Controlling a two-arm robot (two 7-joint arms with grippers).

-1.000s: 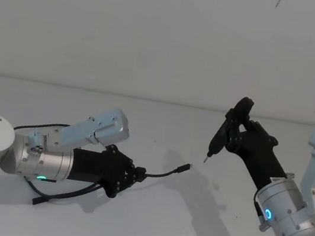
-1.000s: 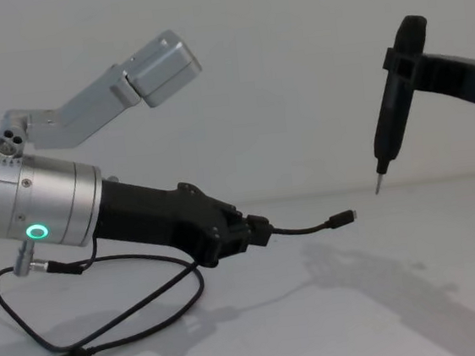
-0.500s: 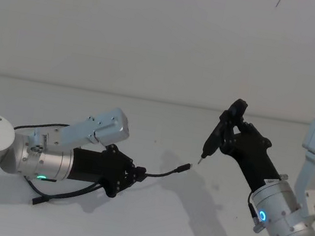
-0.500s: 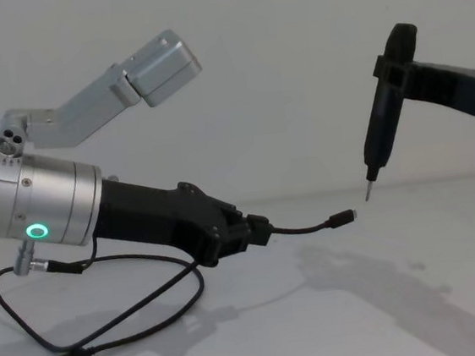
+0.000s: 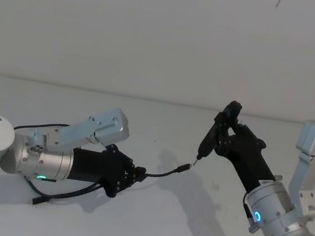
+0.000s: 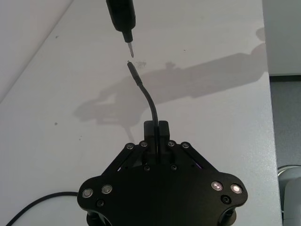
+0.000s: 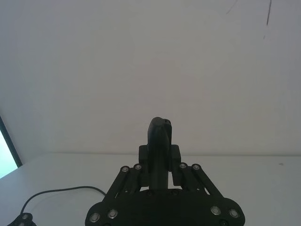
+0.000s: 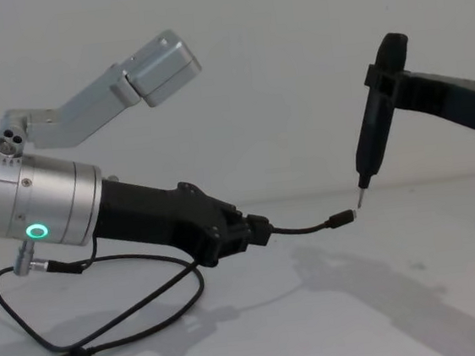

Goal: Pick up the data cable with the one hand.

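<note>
White table (image 5: pixel 146 224) and plain wall formed the setting. Head view: left gripper (image 5: pixel 136 174) had jaws closed on the data cable (image 5: pixel 164 172), free plug just ahead. Left wrist view: pen-like tool (image 6: pixel 122 16) tip sat just beyond the plug. Chest view: right gripper (image 8: pixel 398 85) clamped the tool.

A slim black pen-like tool with a metal tip (image 8: pixel 373 121) is seen upright above a plain white tabletop (image 8: pixel 386 298).

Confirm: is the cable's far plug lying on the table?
No, the data cable plug juts out above the table, held by the left gripper.
</note>
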